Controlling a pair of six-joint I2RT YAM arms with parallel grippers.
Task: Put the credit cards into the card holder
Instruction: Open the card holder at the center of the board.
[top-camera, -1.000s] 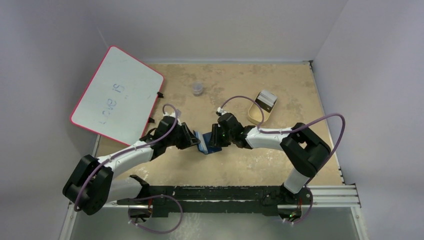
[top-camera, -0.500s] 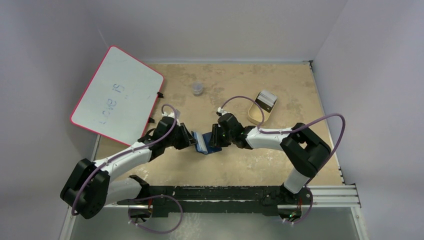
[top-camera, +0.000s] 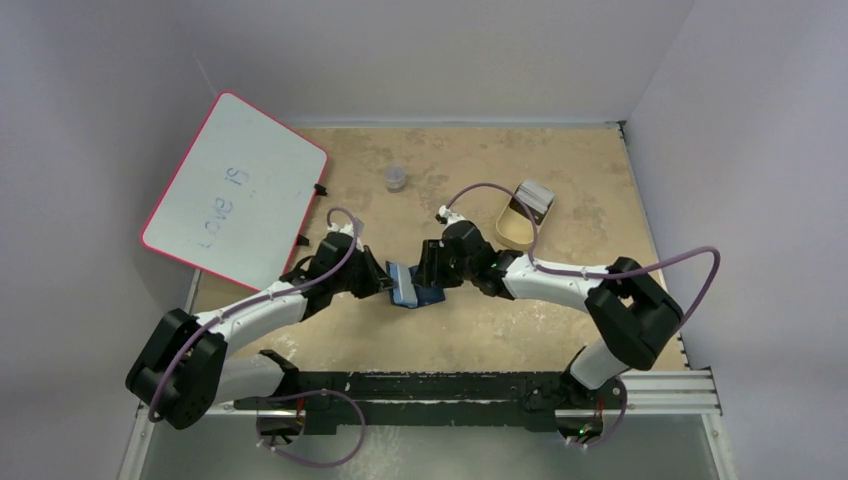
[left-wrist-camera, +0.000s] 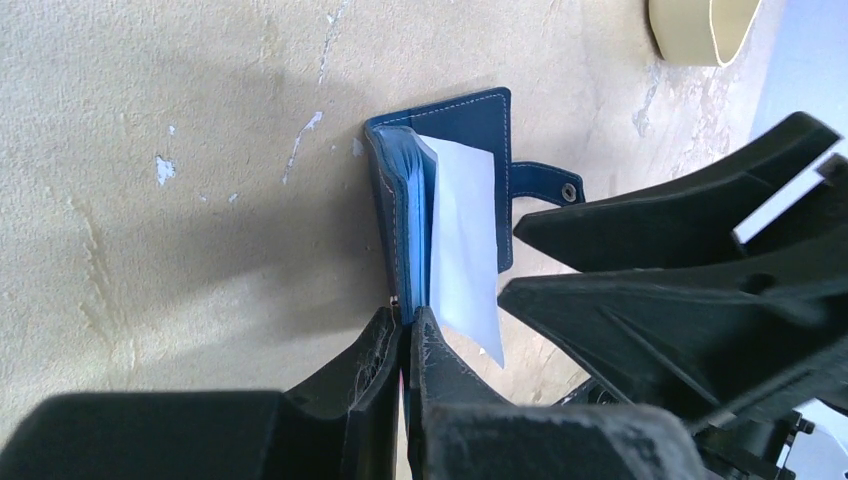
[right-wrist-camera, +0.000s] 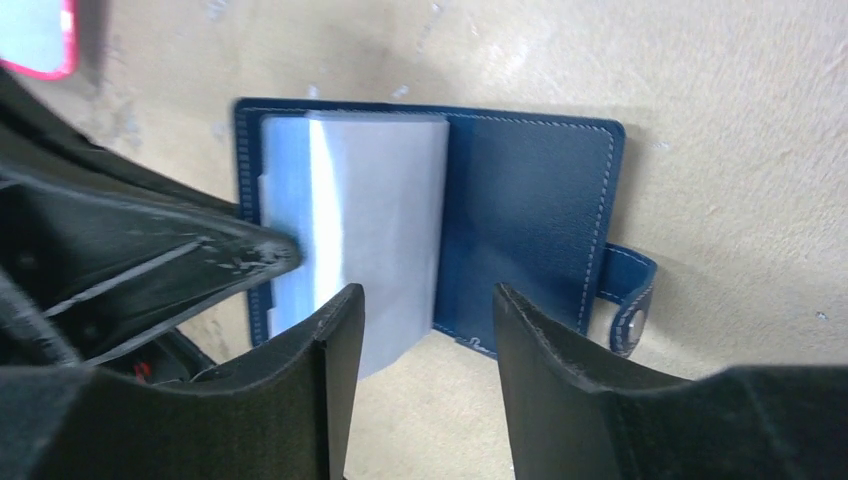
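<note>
Jaws of left gripper (left-wrist-camera: 405, 320) pinch the card holder (right-wrist-camera: 530, 220); right gripper (right-wrist-camera: 425, 300) stands spread.

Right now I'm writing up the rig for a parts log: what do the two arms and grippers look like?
The left arm and right arm have white tubular links between bulky black joint housings, each trailed by a thin purple cable. The left gripper and right gripper are matte black, with two blunt wedge-shaped fingers each. No markings or sleeves show.

Soft even overhead light, top view sharp. Wrist views: right end effector (right-wrist-camera: 425, 297) close-up and blurry, glare streak on card holder's plastic sleeves, soft shadow on tabletop (left-wrist-camera: 150, 200) beside card holder (left-wrist-camera: 470, 120).
</note>
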